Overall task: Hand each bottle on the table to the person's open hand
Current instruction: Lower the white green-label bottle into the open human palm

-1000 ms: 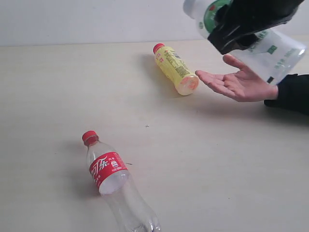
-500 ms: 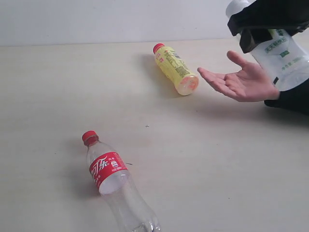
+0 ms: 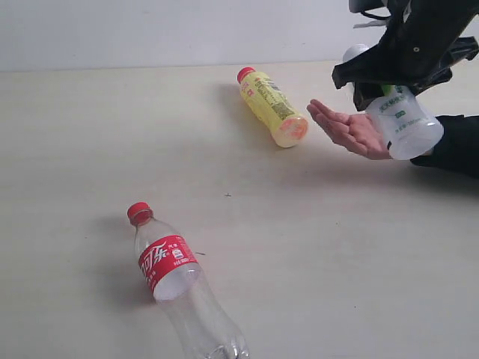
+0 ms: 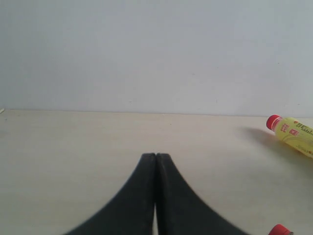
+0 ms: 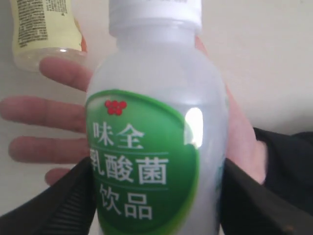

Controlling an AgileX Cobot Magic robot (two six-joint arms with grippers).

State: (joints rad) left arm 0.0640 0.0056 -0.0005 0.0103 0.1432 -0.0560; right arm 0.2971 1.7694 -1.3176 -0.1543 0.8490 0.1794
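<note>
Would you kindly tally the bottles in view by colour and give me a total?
yellow bottle: 1
clear bottle with red label: 1
white bottle with green label: 1
Total: 3 bottles

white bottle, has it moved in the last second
Yes. Against the yellow bottle, which has stayed put, the white bottle has come down from high in the exterior view to the open hand.
</note>
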